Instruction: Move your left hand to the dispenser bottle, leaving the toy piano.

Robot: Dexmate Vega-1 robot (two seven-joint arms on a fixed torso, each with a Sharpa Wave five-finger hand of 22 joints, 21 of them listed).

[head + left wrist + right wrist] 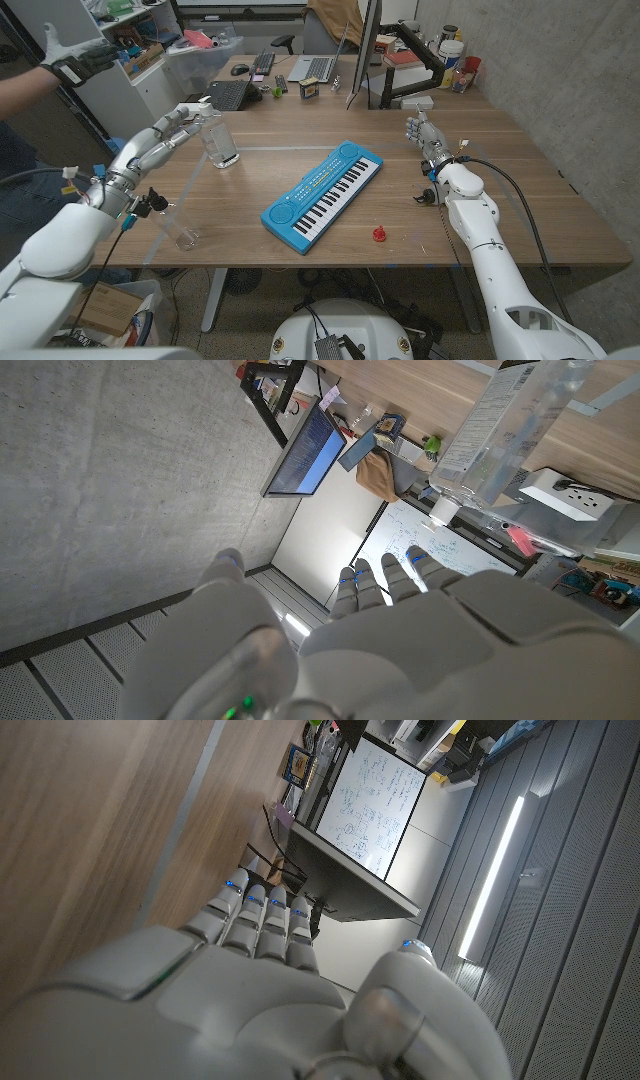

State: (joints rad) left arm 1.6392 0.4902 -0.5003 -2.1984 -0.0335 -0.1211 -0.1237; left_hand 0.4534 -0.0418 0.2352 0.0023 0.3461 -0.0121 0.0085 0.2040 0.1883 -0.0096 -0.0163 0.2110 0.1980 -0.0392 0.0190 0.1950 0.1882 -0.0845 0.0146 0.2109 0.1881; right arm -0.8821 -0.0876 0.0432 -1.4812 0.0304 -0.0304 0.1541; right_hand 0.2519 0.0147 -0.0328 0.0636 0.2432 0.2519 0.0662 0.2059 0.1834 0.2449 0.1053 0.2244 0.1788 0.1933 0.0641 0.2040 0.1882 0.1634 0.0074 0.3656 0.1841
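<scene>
The left hand (172,128) reaches along the bench's (480,190) left edge, its spread fingers (196,108) just beside the clear dispenser bottle (218,138), holding nothing. The blue toy piano (323,194) lies mid-bench, apart. The right hand (426,136) stands near the right edge, fingers loosely together, empty.

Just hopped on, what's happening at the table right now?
The left hand is up at the clear dispenser bottle, fingers open beside it; whether they touch it is unclear. The blue toy piano lies untouched mid-table, a small red thing near it. The right hand waits open at the far right.
</scene>
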